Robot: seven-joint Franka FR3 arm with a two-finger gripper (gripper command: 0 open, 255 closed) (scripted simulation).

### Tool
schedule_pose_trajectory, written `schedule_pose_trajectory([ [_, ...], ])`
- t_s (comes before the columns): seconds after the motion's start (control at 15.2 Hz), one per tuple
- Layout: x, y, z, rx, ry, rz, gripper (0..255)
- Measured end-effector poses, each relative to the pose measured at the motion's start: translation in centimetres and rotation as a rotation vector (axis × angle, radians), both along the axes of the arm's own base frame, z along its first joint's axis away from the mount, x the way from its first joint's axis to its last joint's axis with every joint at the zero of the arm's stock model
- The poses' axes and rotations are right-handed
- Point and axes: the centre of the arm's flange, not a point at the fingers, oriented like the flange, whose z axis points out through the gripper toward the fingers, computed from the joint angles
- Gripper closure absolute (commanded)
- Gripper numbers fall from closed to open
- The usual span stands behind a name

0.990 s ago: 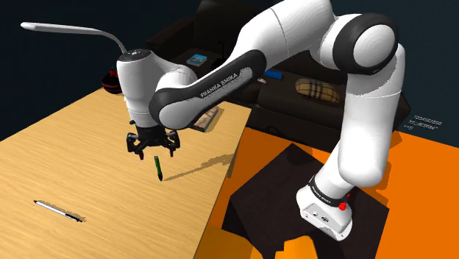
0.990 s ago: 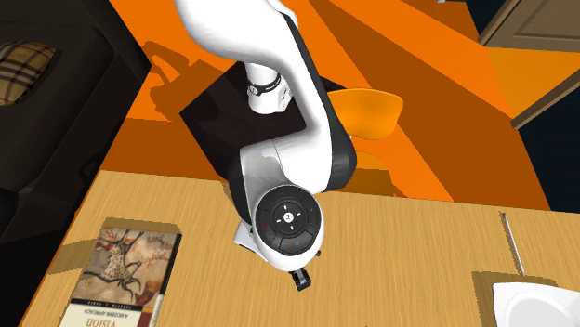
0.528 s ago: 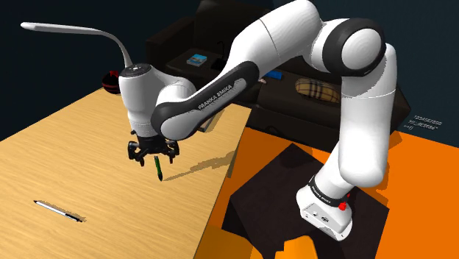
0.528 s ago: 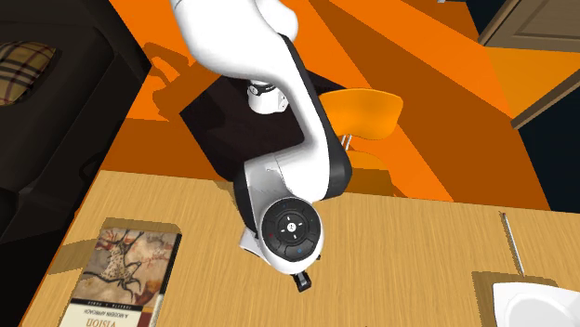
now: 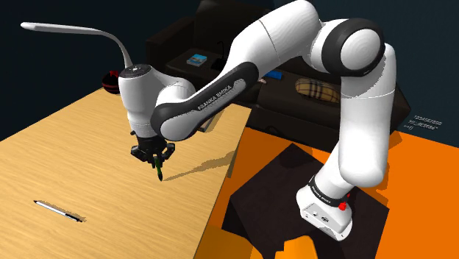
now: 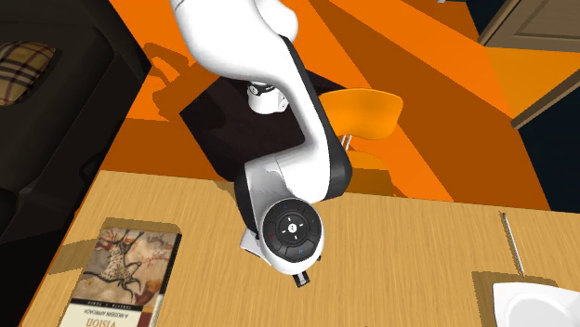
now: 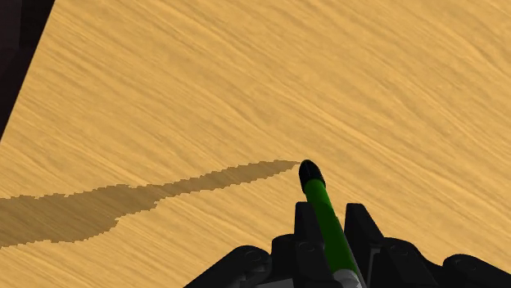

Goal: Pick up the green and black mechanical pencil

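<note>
Clasping the green and black mechanical pencil (image 7: pixel 322 209) near one end, the fingers (image 7: pixel 305 231) are clenched on its green barrel, while the black tip points down at the desk (image 7: pixel 164 98) and meets its own shadow there. A good lift probably calls for a straight, slow rise with steady squeeze, since so off-centre a hold may let the pencil pivot or slip.

I work in a home, seemingly a living room. Far behind my wooden table (image 5: pixel 66 147) stands a dark sofa (image 5: pixel 279 96) with a plaid cushion (image 5: pixel 318 90); a book (image 6: pixel 121 269) lies on the table.
</note>
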Motion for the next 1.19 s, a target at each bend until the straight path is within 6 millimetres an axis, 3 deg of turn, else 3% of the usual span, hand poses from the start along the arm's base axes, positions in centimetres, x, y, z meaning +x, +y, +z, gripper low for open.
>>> schedule_pose_trajectory([
  [0.26,0.0,-0.2,0.6,0.0,0.0,0.0,255],
  [1.19,0.1,-0.1,7.7,0.0,0.0,0.0,255],
])
